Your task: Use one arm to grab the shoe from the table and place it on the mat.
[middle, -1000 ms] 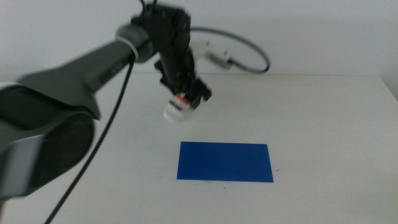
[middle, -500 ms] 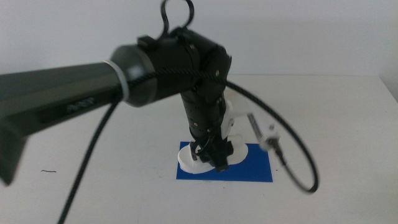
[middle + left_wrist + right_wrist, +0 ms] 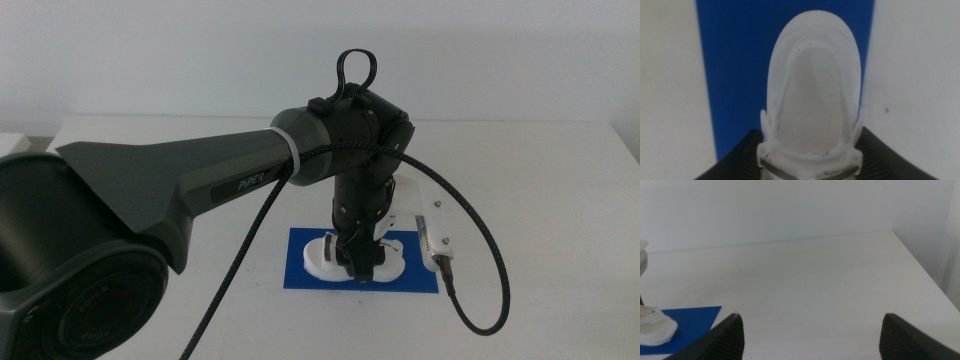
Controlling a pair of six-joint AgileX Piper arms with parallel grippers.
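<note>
The dark left arm reaches in from the left and points down over the blue mat. My left gripper is shut on the white shoe, which lies lengthwise on the mat. In the left wrist view the shoe fills the middle, its rear part between the jaws of the left gripper, with the mat under it. My right gripper is open and empty, high over the table; its view shows the shoe's end on the mat's corner.
A black cable with a white connector hangs from the left arm over the mat's right end. The white table stretches to the right and back; its far edge meets a white wall.
The left arm swung from behind the mat's left part toward the front and lowered the shoe onto the mat. The shoe now sits further right along the mat than half a second ago.
</note>
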